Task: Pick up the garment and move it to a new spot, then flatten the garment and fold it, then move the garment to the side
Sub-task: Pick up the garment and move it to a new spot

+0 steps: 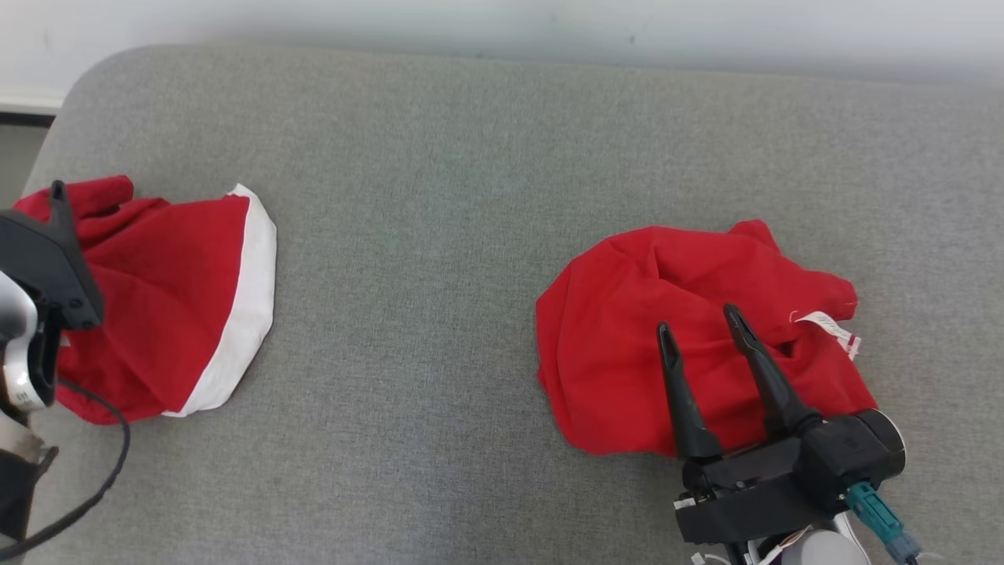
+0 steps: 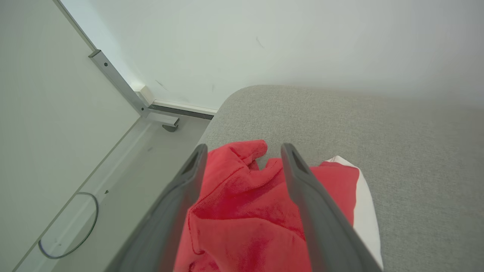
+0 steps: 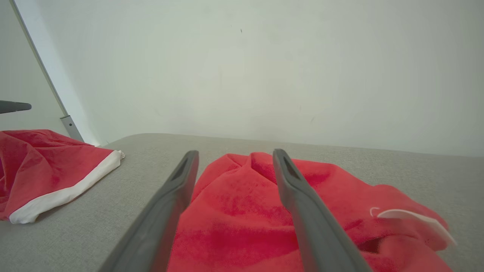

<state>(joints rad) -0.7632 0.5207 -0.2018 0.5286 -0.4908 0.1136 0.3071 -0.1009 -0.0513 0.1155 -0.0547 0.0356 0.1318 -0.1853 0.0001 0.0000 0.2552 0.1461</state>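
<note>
Two crumpled red garments lie on a grey padded surface [image 1: 439, 196]. The one with a white band [image 1: 172, 290] sits at the left edge. My left gripper [image 2: 244, 149] hovers over it, open, the red cloth [image 2: 242, 196] showing between its fingers, loose. The plain red garment [image 1: 627, 314], with a white label [image 1: 827, 323], lies at the right. My right gripper [image 1: 698, 319] stands open above its near part, holding nothing. In the right wrist view the same cloth [image 3: 234, 211] lies under the spread fingers [image 3: 302, 196], with the banded garment [image 3: 45, 162] far left.
A wide stretch of grey surface separates the two garments. A white wall runs along its back edge. The surface's rounded left corner drops to a pale floor [image 2: 113, 181], where a metal frame [image 2: 117, 83] and a loop of cable [image 2: 68, 226] are.
</note>
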